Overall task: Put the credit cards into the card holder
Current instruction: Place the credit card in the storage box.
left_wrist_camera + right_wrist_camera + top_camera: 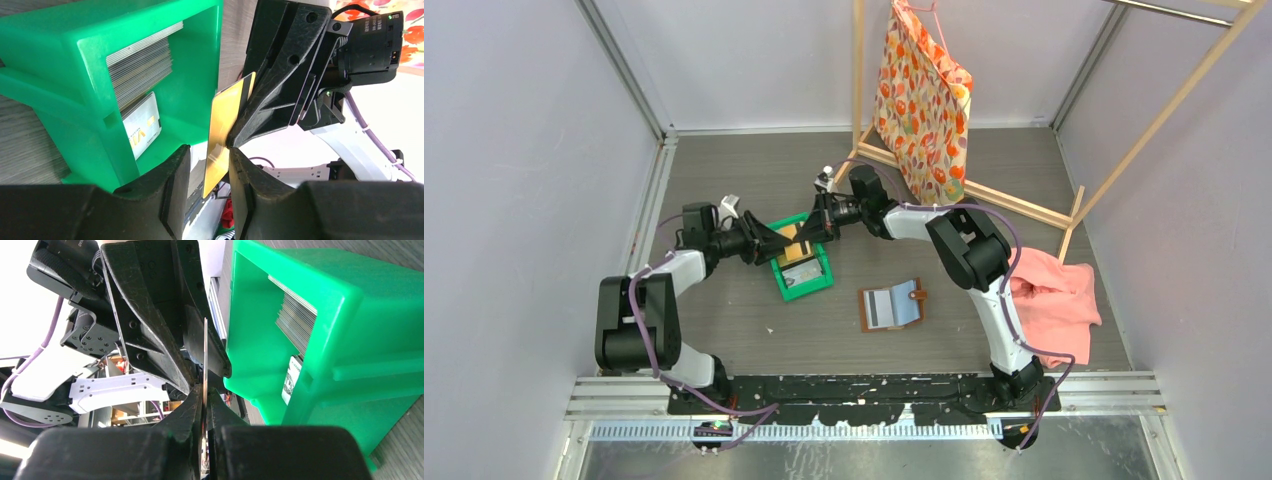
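Right gripper [205,396]: pressed together on a thin gold rectangular plastic card [205,350]. Visible from the right wrist only as a single edge-on line running up between the fingers.

Left gripper [207,152]: parted, straddling the lower end of that card. Clear gap on one side; at or close to contact on the other, cannot tell which.

From the left wrist only: broad gold face of the card, pinched at its upper end by the right gripper.

Just beside both: green plastic bin [75,35], holding a packed stack of grey cards [142,62] on edge and a white card [142,127] leaning below the stack.

From the top camera only: both grippers meeting over the far end of the bin, on the grey wood-grain bench [724,180]. Brown leather card holder [891,306] lying open, light-blue lining up, well apart from the grippers, near the bin and on the right arm's side of it.
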### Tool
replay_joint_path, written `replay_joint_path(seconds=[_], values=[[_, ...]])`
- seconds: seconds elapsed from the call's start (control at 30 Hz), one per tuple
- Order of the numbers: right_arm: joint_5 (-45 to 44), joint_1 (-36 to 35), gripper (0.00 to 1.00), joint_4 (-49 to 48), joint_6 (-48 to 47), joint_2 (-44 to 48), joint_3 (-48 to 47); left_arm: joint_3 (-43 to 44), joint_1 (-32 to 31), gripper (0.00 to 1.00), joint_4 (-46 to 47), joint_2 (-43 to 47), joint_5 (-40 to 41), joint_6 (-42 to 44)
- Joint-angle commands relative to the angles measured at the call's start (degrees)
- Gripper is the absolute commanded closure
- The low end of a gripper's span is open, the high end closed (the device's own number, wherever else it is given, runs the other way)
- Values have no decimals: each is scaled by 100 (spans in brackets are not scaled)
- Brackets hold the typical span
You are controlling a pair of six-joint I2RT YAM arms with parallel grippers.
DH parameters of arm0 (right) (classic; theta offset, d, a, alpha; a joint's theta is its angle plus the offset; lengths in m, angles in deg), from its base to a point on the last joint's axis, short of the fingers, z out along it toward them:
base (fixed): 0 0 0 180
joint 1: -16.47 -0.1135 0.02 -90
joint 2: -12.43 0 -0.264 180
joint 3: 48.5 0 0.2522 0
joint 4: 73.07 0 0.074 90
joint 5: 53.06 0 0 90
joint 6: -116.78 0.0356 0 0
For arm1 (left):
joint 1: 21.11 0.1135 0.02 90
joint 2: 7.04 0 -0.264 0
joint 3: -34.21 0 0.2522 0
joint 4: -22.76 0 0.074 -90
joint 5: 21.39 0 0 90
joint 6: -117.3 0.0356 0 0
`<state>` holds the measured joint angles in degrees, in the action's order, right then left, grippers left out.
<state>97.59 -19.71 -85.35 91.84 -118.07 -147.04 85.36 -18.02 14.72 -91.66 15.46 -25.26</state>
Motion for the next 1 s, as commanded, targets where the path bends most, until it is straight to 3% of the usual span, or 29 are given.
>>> replay_joint_path(seconds=[0.0,0.13,0.33,0.6,0.97], values=[[184,19,91,-450,142,315,40,107,-19,66,605,-84,-216,-313],[202,17,91,-483,165,314,62,102,-19,73,784,-142,-240,-430],[215,23,88,-553,217,313,79,77,-19,99,942,-195,-323,-504],[220,30,65,-913,529,265,91,42,-88,100,1054,-220,-407,-518],[167,-30,59,-1485,1175,135,92,41,-183,100,1088,-309,-376,-519]])
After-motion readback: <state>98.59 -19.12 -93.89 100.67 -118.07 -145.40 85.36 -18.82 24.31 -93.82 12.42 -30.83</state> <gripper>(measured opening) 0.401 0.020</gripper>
